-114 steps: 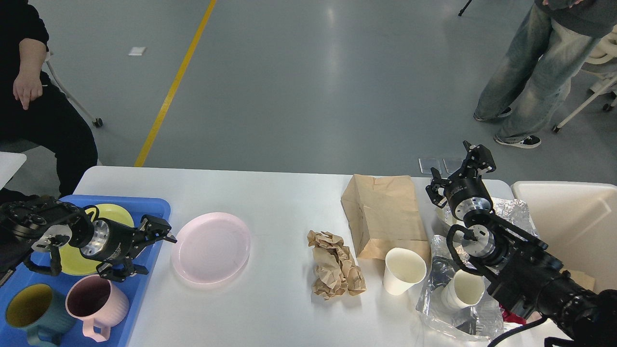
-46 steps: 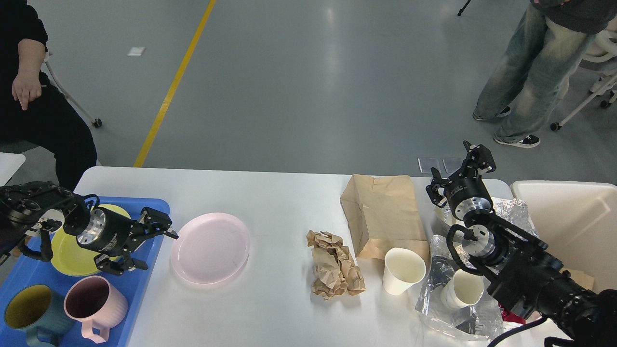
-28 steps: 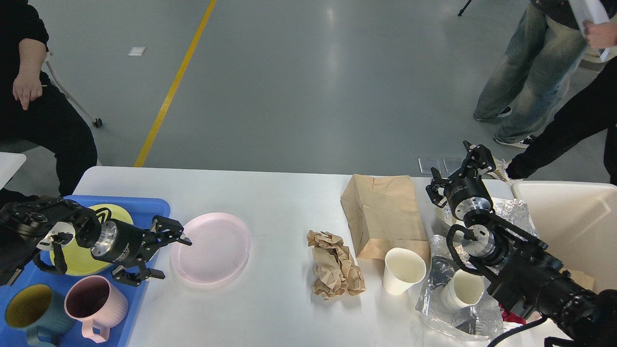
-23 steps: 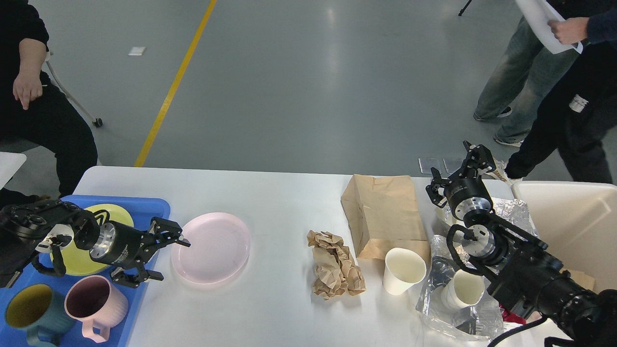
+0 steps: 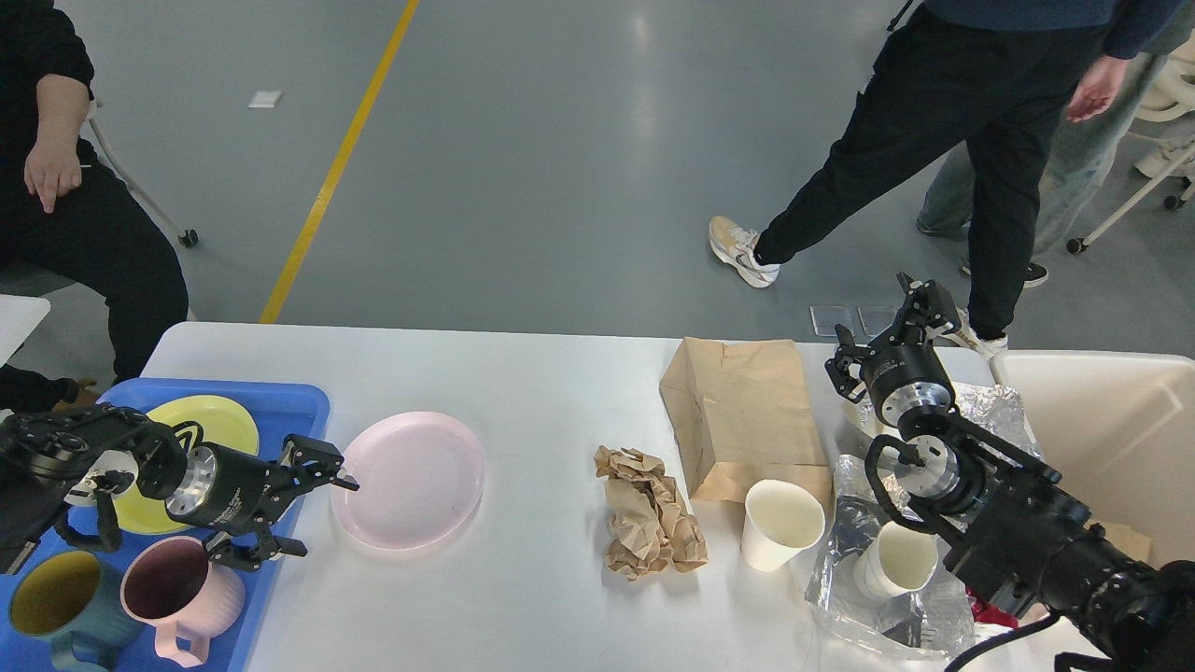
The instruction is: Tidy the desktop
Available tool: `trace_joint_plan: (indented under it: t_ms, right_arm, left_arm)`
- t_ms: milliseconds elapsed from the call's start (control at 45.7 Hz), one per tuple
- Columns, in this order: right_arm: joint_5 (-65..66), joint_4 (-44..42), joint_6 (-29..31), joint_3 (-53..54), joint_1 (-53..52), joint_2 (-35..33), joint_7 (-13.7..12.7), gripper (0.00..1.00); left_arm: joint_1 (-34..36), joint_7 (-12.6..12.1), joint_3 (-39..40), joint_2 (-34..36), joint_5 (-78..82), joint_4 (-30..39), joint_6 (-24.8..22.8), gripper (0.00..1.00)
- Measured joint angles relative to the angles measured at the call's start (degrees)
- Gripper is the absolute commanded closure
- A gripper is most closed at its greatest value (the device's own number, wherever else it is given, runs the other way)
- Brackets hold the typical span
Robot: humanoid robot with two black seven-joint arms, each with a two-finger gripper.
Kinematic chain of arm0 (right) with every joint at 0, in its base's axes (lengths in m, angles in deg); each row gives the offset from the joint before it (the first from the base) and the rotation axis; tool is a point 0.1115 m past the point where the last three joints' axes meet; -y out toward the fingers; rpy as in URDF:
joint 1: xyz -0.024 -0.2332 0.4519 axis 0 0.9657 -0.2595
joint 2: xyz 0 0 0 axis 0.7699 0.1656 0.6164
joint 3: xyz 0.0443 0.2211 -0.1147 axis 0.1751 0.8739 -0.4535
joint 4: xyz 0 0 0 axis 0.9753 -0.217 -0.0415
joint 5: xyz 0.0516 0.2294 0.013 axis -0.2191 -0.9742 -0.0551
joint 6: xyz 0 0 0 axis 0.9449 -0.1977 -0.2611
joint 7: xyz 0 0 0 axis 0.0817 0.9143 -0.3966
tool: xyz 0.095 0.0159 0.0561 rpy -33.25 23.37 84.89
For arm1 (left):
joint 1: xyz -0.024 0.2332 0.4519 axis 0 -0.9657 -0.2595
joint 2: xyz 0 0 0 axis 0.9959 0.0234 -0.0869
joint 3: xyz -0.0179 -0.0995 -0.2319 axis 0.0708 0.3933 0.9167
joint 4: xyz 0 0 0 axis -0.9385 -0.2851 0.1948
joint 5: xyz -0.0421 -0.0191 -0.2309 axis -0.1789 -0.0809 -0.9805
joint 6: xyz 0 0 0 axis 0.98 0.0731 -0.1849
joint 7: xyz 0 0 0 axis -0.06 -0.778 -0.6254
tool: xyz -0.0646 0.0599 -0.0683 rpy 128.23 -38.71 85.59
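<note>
Head view, nearest first, with the pink plate (image 5: 408, 479) as my landmark. Left of the plate, two mugs, one teal (image 5: 45, 609) and one pink (image 5: 177, 599), stood in the blue tray (image 5: 289, 403), with a yellow plate (image 5: 196, 439) behind them. My left hand (image 5: 297, 509) hovered just left of the pink plate's rim, fingers spread wide and empty, one tip near the edge and the other lower, over the tray's lip.

The table (image 5: 523, 373) carried all of it, stretching well to either side of the plate. I judged the plate itself light, rigid plastic, smooth and likely slippery; the thin raised rim on the side facing the tray looked the only place to pinch it, one finger over and one under.

Right of the plate lay a crumpled brown paper wad (image 5: 647, 511), soft and easily squeezed anywhere. Further right stood an open paper cup (image 5: 782, 523), light and crushable, best taken low on the wall. Beyond it a second cup (image 5: 896, 560) lay on silver foil, which I expected to be floppy.

Behind those, a flat brown paper bag (image 5: 742, 411) lay on the table. Far right of the plate, my right hand (image 5: 892, 334) hung above crinkled foil (image 5: 990, 406), beside the cream bin (image 5: 1102, 420), fingers apart, holding nothing.
</note>
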Motion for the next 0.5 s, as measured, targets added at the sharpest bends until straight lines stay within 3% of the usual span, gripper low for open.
trace_joint_plan:
  t_ms: [197,503]
  right_arm:
    - [0.0,0.0,0.0,0.0,0.0,0.0,0.0,0.00]
    - [0.0,0.0,0.0,0.0,0.0,0.0,0.0,0.00]
  left_arm:
    - [-0.2,-0.3,0.0,-0.3,0.0,0.0,2.2,0.12]
    - [-0.3,-0.3,-0.2,-0.4,0.2,0.1,1.9,0.41]
